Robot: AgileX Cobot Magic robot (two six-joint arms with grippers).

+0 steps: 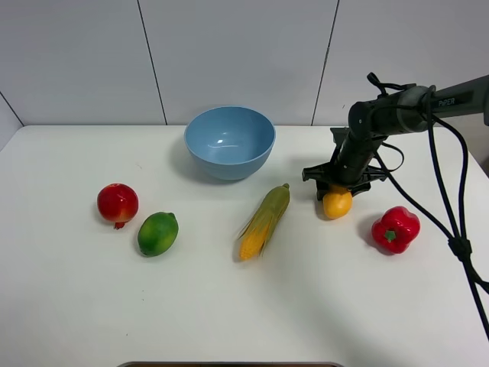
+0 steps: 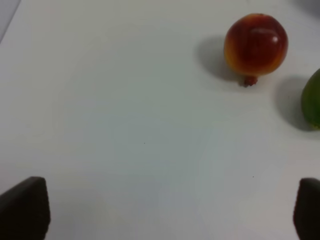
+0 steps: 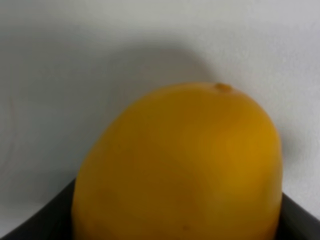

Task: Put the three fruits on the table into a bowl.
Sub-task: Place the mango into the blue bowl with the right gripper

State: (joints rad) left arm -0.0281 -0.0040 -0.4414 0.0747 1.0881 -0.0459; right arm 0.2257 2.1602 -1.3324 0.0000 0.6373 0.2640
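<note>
My right gripper reaches down from the right arm and is shut on the yellow-orange mango, which hangs at or just above the table, right of the bowl. In the right wrist view the mango fills the picture between the dark fingers. The light-blue bowl stands at the back centre with nothing in it. The red pomegranate and the green lime-like fruit lie at the left. In the left wrist view my left gripper is open over bare table, short of the pomegranate and the lime.
A husked corn cob lies slantwise in front of the bowl, between the lime and the mango. A red bell pepper sits to the right of the mango. Black cables hang from the right arm.
</note>
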